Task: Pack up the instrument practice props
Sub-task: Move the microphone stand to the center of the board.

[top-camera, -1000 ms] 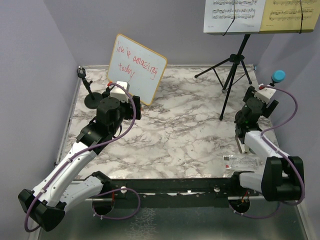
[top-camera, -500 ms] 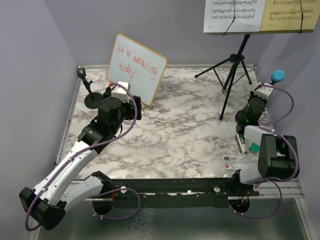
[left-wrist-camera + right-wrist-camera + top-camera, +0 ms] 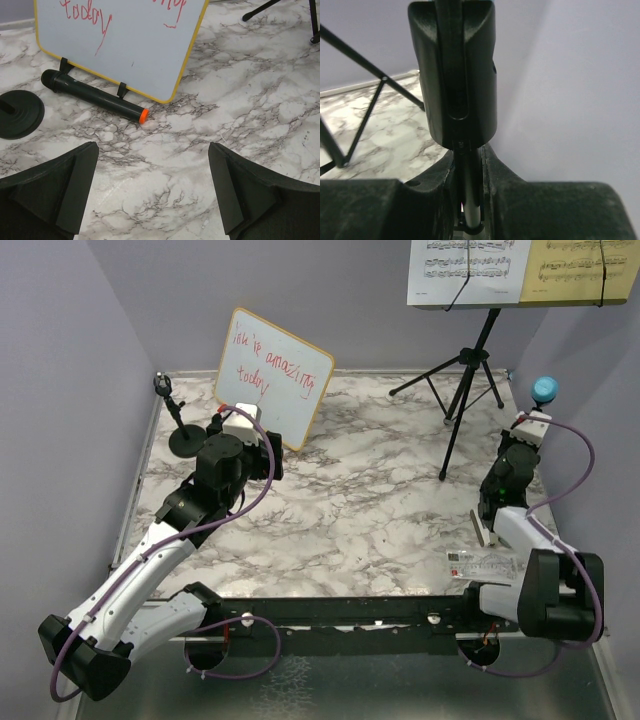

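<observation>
My right gripper [image 3: 468, 159] is shut on the thin stem of a black mic holder [image 3: 455, 75] at the table's right edge. The top view shows the blue microphone [image 3: 544, 390] sticking up just beyond that gripper [image 3: 522, 432]. My left gripper [image 3: 152, 147] hangs open over bare marble. Ahead of it the black microphone [image 3: 95, 95], orange at one end, lies at the whiteboard's foot. The other round-based mic holder [image 3: 185, 438] stands at the far left. The tripod music desk [image 3: 468, 370] carries white sheet music [image 3: 468, 270] and yellow sheet music [image 3: 583, 270].
The wood-framed whiteboard [image 3: 272, 375] with red writing leans at the back left, right over the black microphone. A clear ruler [image 3: 485, 563] and a small stapler [image 3: 487, 530] lie beside my right arm. Purple walls close in on both sides.
My right gripper has shut on the mic holder's stem. The blue microphone's head has shifted slightly left and up. The left arm has held still.
</observation>
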Available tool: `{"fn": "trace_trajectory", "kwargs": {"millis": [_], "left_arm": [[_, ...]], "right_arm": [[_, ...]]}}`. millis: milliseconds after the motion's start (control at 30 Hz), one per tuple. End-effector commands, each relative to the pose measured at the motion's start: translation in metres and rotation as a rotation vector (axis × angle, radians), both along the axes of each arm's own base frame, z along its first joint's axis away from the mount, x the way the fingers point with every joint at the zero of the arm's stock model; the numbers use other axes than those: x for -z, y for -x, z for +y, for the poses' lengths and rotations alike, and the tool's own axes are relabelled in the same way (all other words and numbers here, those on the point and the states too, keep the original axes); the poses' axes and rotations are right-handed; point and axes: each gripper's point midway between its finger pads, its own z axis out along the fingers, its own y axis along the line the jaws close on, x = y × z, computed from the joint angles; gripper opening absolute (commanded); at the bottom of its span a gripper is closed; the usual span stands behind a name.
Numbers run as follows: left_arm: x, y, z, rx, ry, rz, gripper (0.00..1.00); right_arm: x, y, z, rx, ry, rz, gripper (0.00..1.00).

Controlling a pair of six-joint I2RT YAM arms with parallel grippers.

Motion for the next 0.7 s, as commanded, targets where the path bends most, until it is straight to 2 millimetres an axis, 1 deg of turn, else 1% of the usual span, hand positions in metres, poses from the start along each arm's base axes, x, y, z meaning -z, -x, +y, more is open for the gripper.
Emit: {"fn": "trace_trajectory", "kwargs": {"millis": [0,67,167,233,300,433,467,533,667], "left_arm": [[0.001,0.003,0.002,0.001,-0.007,-0.008,0.99],[0.002,0.003,0.000,0.011,-0.004,-0.006,0.99],[0.001,0.004,-0.005,0.038,0.005,-0.006,0.99],[0.001,0.005,-0.009,0.062,0.011,-0.006,0.99],[0.000,0.007,-0.014,0.094,0.022,-0.013,0.99],[-0.003,0.008,-0.016,0.115,0.041,-0.030,0.99],[-0.002,0.008,-0.016,0.115,0.041,-0.031,0.99],[-0.002,0.007,-0.014,0.114,0.045,-0.034,0.99],[0.000,0.005,-0.014,0.118,0.050,-0.031,0.99]], "right_arm": [[-0.053,0.000,0.032,-0.192,0.023,-0.102,0.01],[-0.063,0.001,0.049,-0.268,0.028,-0.102,0.01],[-0.077,0.003,0.080,-0.393,0.021,-0.110,0.00],[-0.085,0.004,0.105,-0.471,0.021,-0.120,0.00],[-0.091,0.004,0.135,-0.554,0.020,-0.125,0.00],[-0.099,0.005,0.195,-0.717,-0.015,-0.151,0.00],[-0.101,0.007,0.213,-0.764,-0.029,-0.167,0.01],[-0.104,0.009,0.238,-0.814,-0.040,-0.190,0.01],[-0.105,0.012,0.281,-0.899,-0.081,-0.239,0.01]]}}
